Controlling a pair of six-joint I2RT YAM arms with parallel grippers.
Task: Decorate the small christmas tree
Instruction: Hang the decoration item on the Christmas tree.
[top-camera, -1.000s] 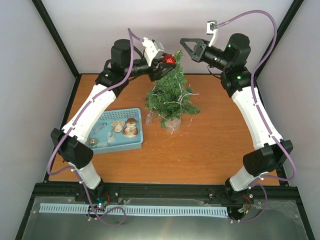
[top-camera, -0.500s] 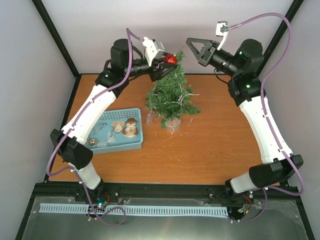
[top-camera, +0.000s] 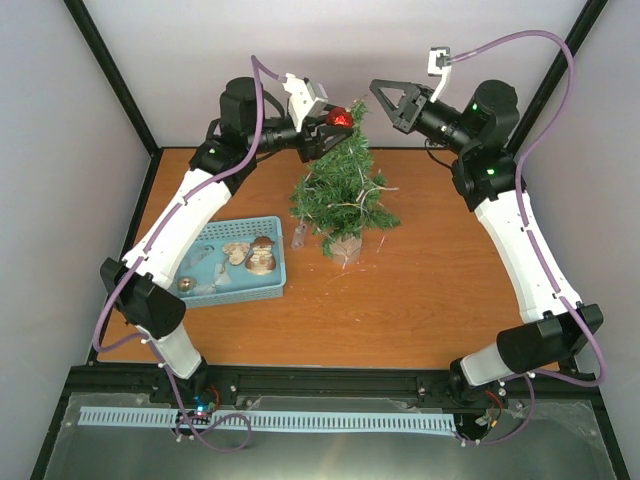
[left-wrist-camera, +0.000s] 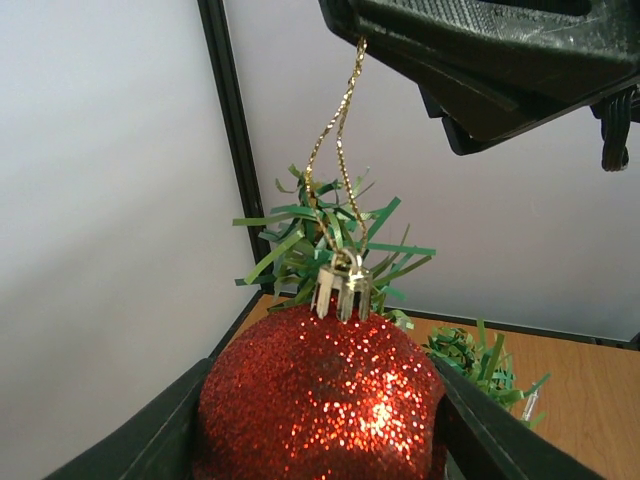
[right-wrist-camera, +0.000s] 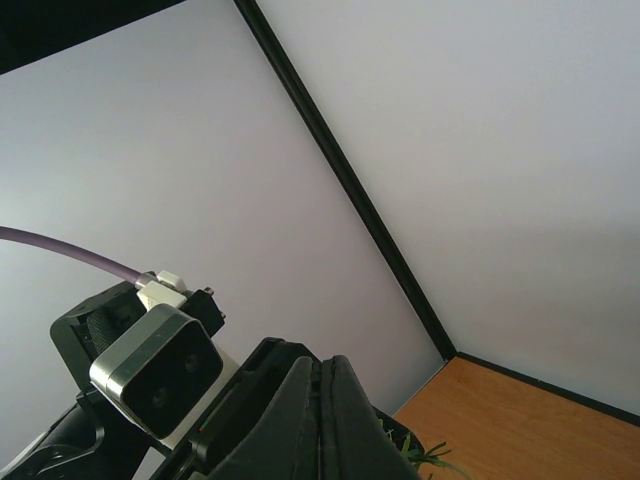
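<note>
The small christmas tree stood upright on the wooden counter, toward the back and about midway between the two arms, its pale base resting on the wood.

The left gripper was raised beside the tree's pointed top. Its fingers were clamped on either side of a red glitter bauble. From the bauble's gold cap, a thin gold cord loop ran up taut through the green needles at the treetop. The loop ended at the tip of the right gripper. The right gripper's fingers were pressed flat together, pinching the top of the loop just above and to the right of the treetop.

A pale wire or strand wound through the tree's branches. A small pale item lay on the counter just left of the base, too small to identify.

A blue plastic basket sat on the counter well left of the tree, under the left arm. It held several ornaments, including brownish ones near its right side and a small gold ball near its left.
</note>
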